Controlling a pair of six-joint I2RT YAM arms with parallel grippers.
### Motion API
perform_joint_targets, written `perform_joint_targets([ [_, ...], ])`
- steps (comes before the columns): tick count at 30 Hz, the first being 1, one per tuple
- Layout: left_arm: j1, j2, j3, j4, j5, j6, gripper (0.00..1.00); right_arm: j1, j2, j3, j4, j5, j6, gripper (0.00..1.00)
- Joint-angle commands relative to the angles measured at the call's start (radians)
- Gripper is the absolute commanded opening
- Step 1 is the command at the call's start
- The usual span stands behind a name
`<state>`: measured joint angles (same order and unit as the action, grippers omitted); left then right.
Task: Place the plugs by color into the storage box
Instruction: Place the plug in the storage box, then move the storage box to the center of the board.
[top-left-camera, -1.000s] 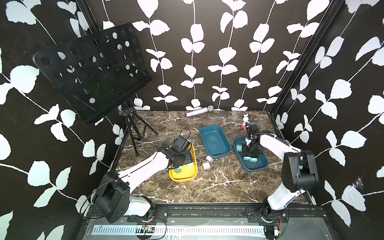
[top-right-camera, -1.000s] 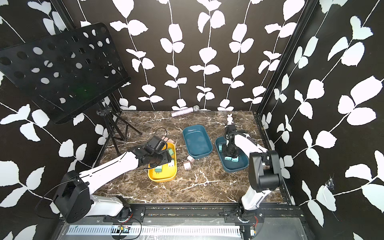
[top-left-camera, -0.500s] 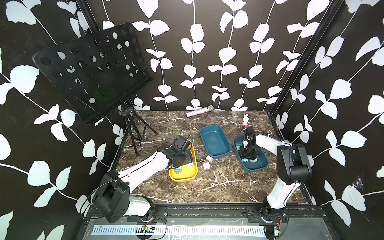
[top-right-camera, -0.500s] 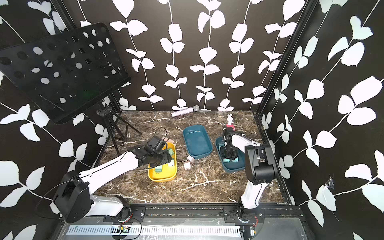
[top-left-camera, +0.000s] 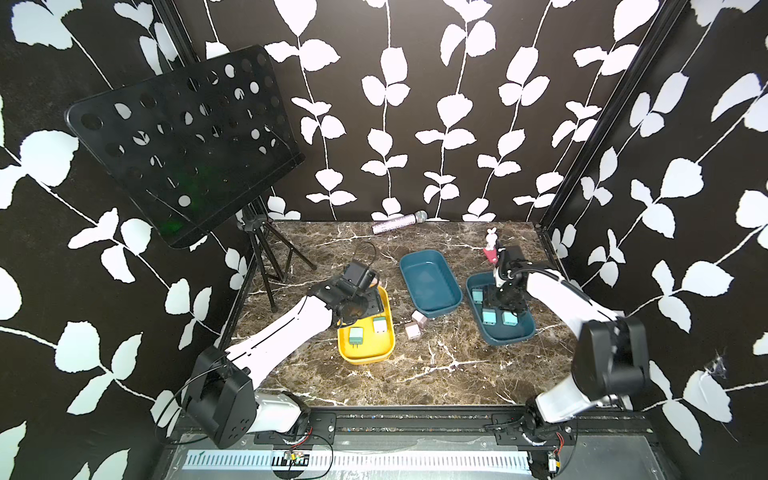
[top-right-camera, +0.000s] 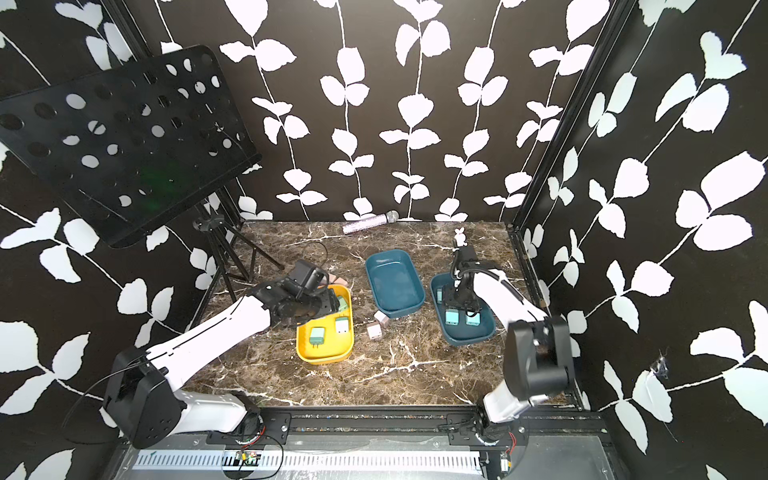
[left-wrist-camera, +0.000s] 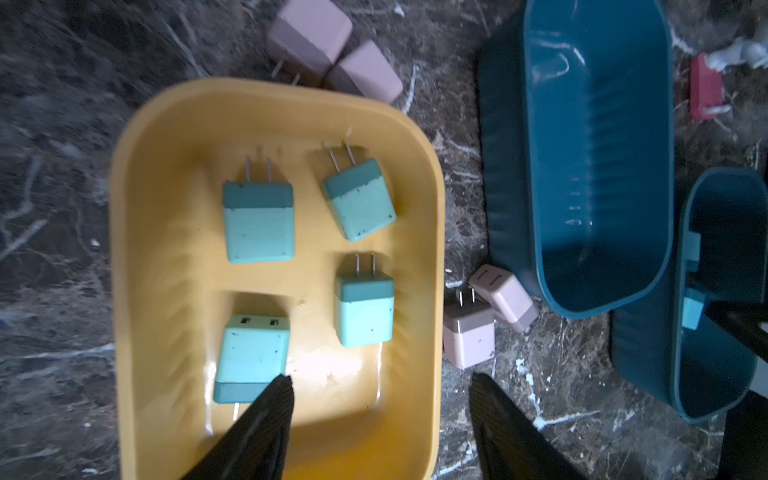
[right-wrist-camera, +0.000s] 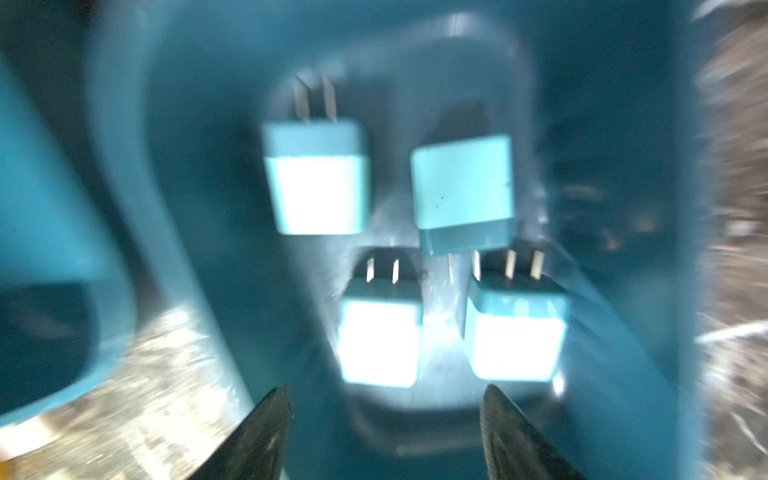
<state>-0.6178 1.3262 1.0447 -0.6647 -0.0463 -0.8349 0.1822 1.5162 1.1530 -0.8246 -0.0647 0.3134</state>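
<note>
Plugs (top-left-camera: 489, 317) stand close to sorted by color on the marble-patterned worktop (top-left-camera: 436, 374). Four mint-green plugs (left-wrist-camera: 257, 224) lie flat and apart from one another in the yellow tray (top-left-camera: 368, 352), lower centre-left in both top views. Four light-blue plugs (right-wrist-camera: 316, 195) lie the same way in the teal tray (top-left-camera: 515, 334) at centre-right. Between the two, a second teal tray (top-left-camera: 430, 280) holds nothing and is apparently meant for the pink-beige plugs (top-left-camera: 412, 331). Two of these lie on the bare worktop just beside its lower corner, between it and the yellow tray. Two more, touching each other, show in the left wrist view just outside the yellow tray's rim. The left gripper (left-wrist-camera: 380, 377) hangs above the yellow tray with jaws spread and nothing between them. One tip overlaps a mint-green plug in the wrist view, though contact cannot be told. The right gripper (right-wrist-camera: 386, 388) is low over the light-blue plugs, jaws likewise spread and empty, in a motion-blurred wrist view. Both arms look to be between picks, each tending the tray on its own side. The red block with a white rabbit figure (top-left-camera: 490, 249), just above the right-hand tray in the frame, belongs to no color group.
</note>
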Motion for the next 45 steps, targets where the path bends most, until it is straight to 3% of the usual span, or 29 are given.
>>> perform_joint_targets([
  [1, 0.02, -0.04, 0.031, -0.073, -0.034, 0.023, 0.69, 0.094, -0.062, 0.03, -0.088, -0.025, 0.043, 0.71],
  [5, 0.02, -0.04, 0.002, -0.047, -0.021, 0.0, 0.69, 0.277, -0.069, 0.02, -0.066, -0.06, 0.117, 0.71],
  [9, 0.02, -0.055, -0.049, -0.022, -0.01, -0.039, 0.69, 0.371, -0.007, -0.015, 0.039, -0.121, 0.21, 0.68],
  [13, 0.02, -0.093, -0.089, -0.026, -0.036, -0.047, 0.69, 0.381, 0.093, 0.01, 0.123, -0.139, 0.234, 0.66],
  [20, 0.021, -0.135, -0.109, -0.068, -0.055, -0.049, 0.69, 0.375, 0.35, 0.224, 0.13, -0.143, 0.192, 0.64],
  [26, 0.021, -0.144, -0.106, -0.082, -0.062, -0.049, 0.69, 0.326, 0.476, 0.372, 0.129, -0.14, 0.189, 0.63],
  [31, 0.034, -0.149, -0.079, -0.14, -0.086, -0.017, 0.69, 0.35, 0.463, 0.43, 0.072, -0.156, 0.089, 0.68],
  [36, 0.118, -0.184, -0.015, -0.317, -0.171, 0.009, 0.69, 0.412, 0.372, 0.309, 0.081, -0.186, 0.038, 0.71],
  [40, 0.214, -0.228, -0.053, -0.293, -0.118, 0.029, 0.69, 0.439, 0.336, 0.214, 0.112, -0.204, 0.04, 0.71],
  [45, 0.227, -0.21, -0.11, -0.224, -0.057, 0.027, 0.69, 0.462, 0.363, 0.196, 0.138, -0.22, 0.033, 0.71],
])
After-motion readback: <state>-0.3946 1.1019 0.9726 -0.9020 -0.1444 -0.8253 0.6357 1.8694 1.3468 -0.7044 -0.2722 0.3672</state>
